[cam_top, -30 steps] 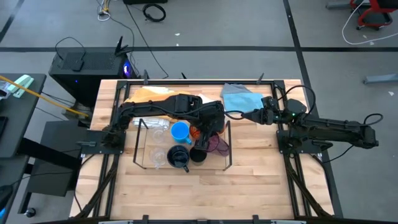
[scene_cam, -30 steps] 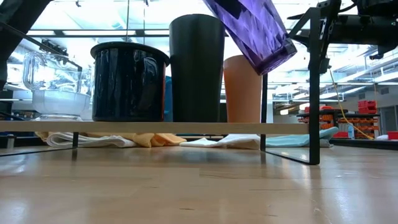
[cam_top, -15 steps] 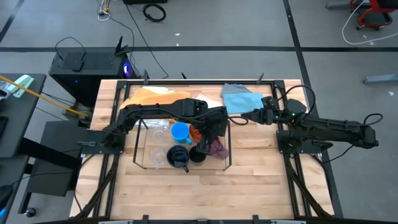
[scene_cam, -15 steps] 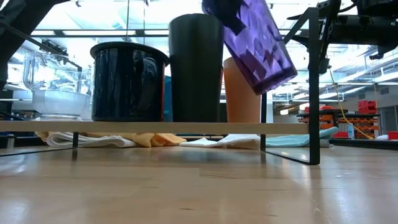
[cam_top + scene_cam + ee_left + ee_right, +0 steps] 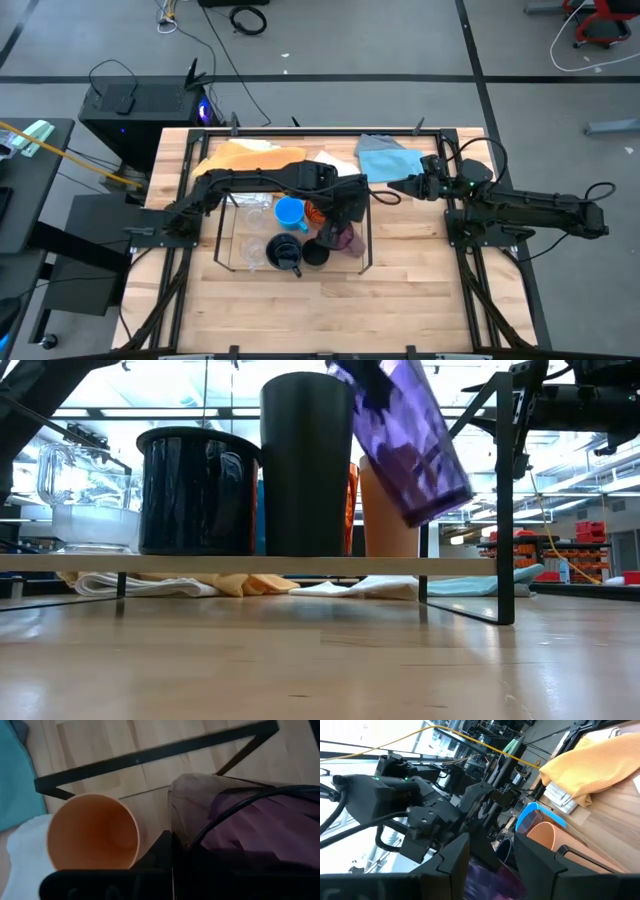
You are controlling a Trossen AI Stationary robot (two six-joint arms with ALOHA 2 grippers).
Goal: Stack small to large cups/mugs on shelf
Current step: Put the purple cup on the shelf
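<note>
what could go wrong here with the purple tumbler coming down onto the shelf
The left gripper holds the purple tumbler tilted, close beside the black cup and small orange cup; it may knock either one.
Set down tilted, it could topple on the shelf, near its right edge.
The right gripper waits just beyond the shelf, so a wide swing could clip it.
</note>
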